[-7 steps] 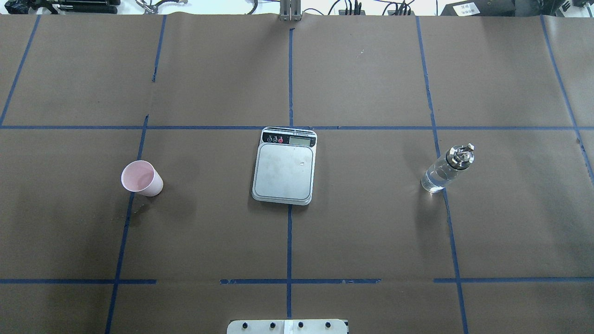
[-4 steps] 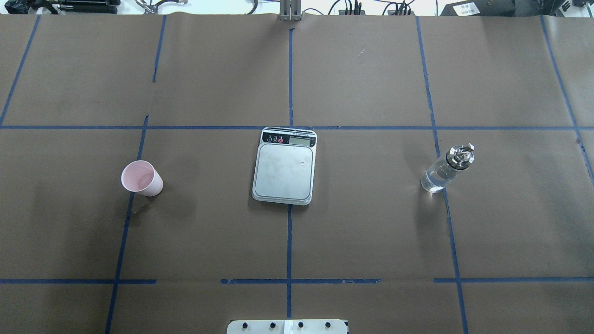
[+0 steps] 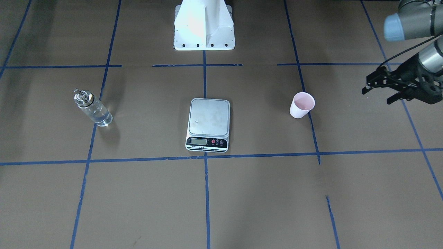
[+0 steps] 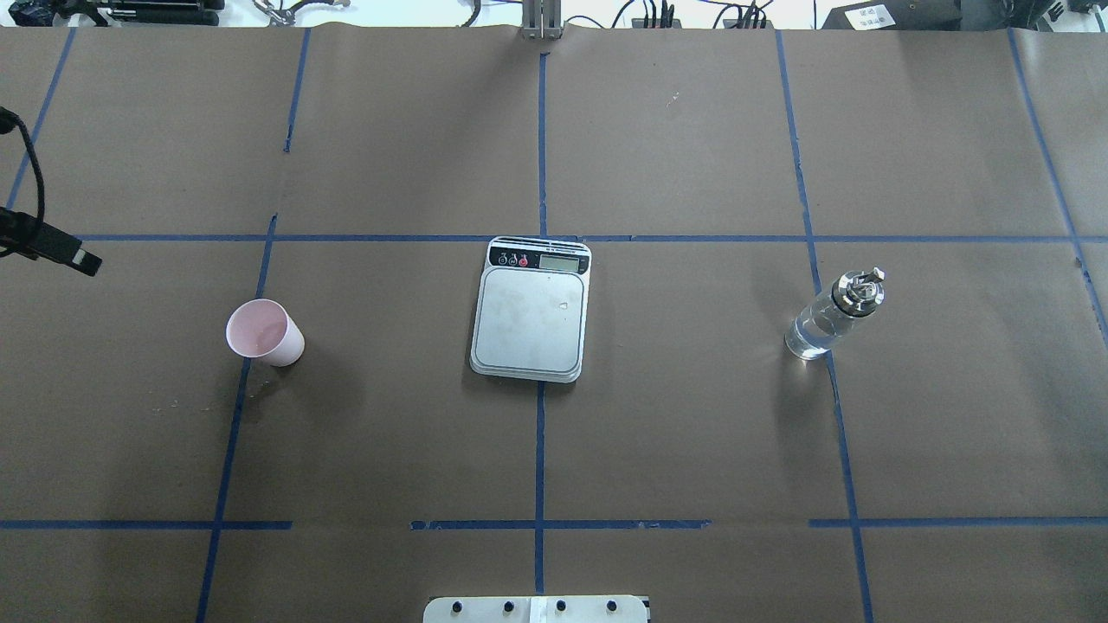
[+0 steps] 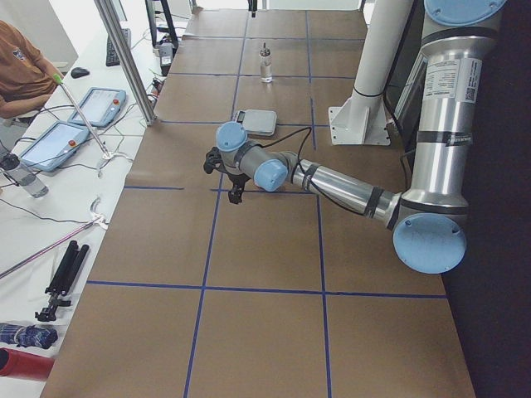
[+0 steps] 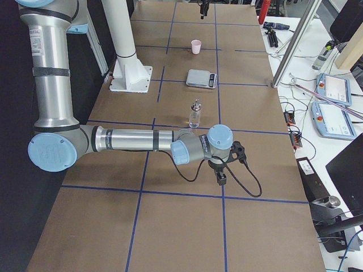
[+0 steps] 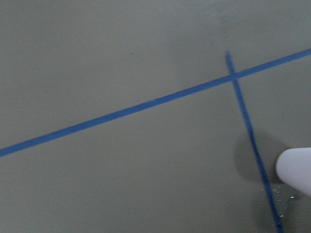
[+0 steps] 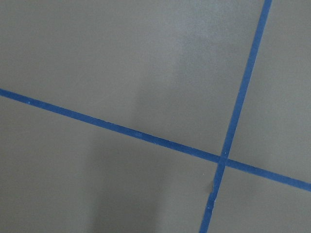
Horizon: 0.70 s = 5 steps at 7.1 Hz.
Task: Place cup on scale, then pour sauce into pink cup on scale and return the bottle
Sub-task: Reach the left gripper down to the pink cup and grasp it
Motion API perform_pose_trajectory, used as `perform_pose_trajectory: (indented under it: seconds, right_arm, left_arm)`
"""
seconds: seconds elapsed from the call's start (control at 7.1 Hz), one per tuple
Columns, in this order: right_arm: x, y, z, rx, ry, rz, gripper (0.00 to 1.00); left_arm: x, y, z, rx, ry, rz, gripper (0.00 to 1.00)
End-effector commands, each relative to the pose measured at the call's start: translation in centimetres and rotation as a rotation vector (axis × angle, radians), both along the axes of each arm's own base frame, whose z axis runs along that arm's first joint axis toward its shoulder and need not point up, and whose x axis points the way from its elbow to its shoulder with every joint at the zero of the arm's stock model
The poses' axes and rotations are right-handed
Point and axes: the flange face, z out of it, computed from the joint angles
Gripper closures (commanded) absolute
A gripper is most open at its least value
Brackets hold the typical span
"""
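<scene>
left gripper (image 3: 376, 97) hangs apart from small pale pink paper cup (image 3: 301, 104), fingers spread wide
the cup stands upright on the brown paper-covered surface (image 3: 263, 193), only blue tape lines (image 3: 313, 138) between it and the gripper; the silver-grey digital scale (image 3: 209, 117) sits mid-surface, the clear glass bottle (image 3: 92, 109) well beyond. right gripper (image 6: 220, 179) fingers: spread wide.

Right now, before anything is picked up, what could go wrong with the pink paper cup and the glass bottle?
The small pale pink paper cup stands empty and light; the open left gripper off to its side could tip or crush it when grasping.
The slim clear glass bottle with a metal spout holds clear liquid; a sideways nudge might topple and spill it.
The cup's mouth is small, so pouring may splash the flat silver-grey scale.
</scene>
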Motion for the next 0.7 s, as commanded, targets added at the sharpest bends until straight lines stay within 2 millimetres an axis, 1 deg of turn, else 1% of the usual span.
perform_pose_trajectory:
  seconds: [0.0,0.14,0.28,0.42,0.56]
  right_arm:
    - [-0.5,-0.4,-1.2,-0.039,-0.043,0.083,0.0]
    - [-0.5,-0.3,-1.2,-0.021,-0.046,0.082,0.0]
    - [-0.6,-0.3,-1.0,-0.024,-0.044,0.081,0.0]
    - [-0.6,-0.3,-0.9,-0.024,-0.043,0.08,0.0]
    - [-0.6,-0.3,-0.8,-0.026,-0.042,0.08,0.0]
  left_arm:
    - [6.2,1.8,-1.2,-0.047,-0.063,-0.018,0.0]
    - [9.3,1.6,-2.6,-0.065,-0.076,-0.04,0.0]
    - [11.2,1.8,-3.1,-0.072,-0.073,-0.019,0.02]
    - [12.3,1.1,-3.2,-0.081,-0.074,-0.017,0.04]
    - [12.7,0.9,-3.0,-0.083,-0.079,-0.016,0.04]
